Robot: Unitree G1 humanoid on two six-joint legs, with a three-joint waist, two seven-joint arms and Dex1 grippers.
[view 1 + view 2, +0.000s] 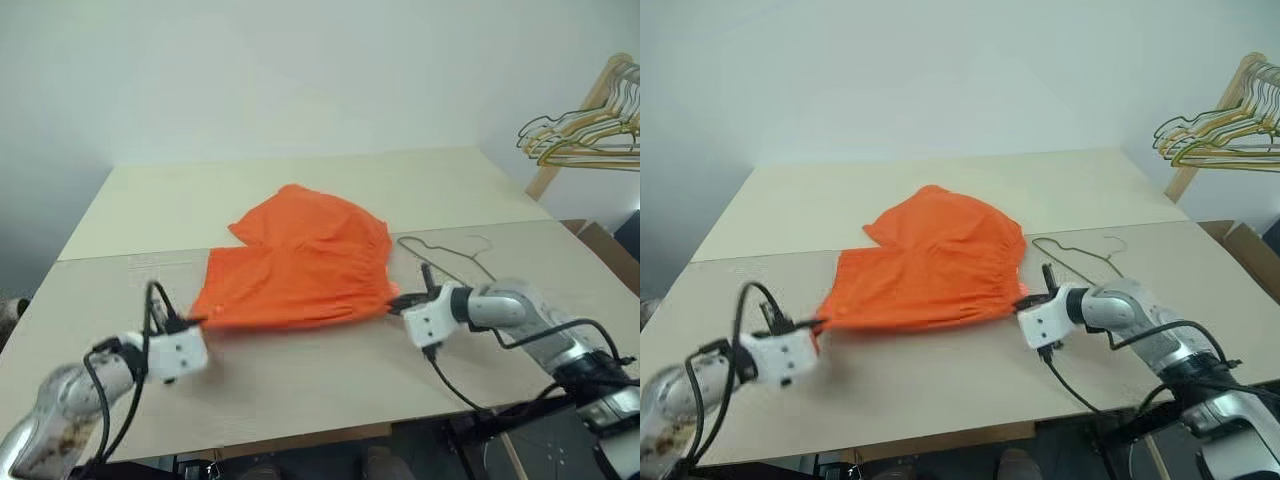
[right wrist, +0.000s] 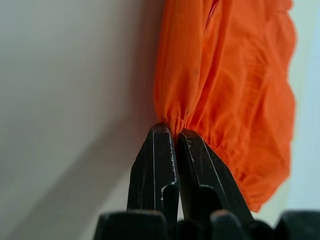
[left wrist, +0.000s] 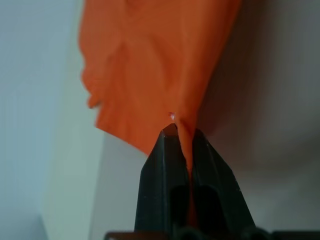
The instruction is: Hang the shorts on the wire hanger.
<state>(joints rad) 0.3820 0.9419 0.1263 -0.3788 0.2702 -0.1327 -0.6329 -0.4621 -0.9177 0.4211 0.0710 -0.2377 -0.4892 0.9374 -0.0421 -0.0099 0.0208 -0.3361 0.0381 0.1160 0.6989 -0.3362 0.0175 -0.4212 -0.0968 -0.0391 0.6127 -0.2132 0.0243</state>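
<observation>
Shorts (image 1: 300,262): spread on the table (image 1: 300,380), stretched between both grippers.
Left gripper (image 3: 181,131): pinched on one corner.
Right gripper (image 2: 171,131): pinched on the gathered waistband.
Wire hanger (image 1: 445,255): laid flat just beside the shorts.

My left arm (image 1: 60,410) is showing a rounded silver-grey casing with brownish, rust-like staining along the forearm shell. Black cables are looping loosely above its wrist, running into a white box-shaped wrist housing (image 1: 178,352) with small dark fastener points on its face. My right arm (image 1: 540,325) is presenting cleaner silver-grey segments with dark joint bands, and a black cable is trailing beneath its white wrist block (image 1: 432,318) and curving toward the forearm. My left gripper (image 3: 181,131) is displaying two matte black wedge-shaped fingers tapering to narrow tips. My right gripper (image 2: 171,132) is showing the same black tapered fingers, with faint scuffing along the edges.
</observation>
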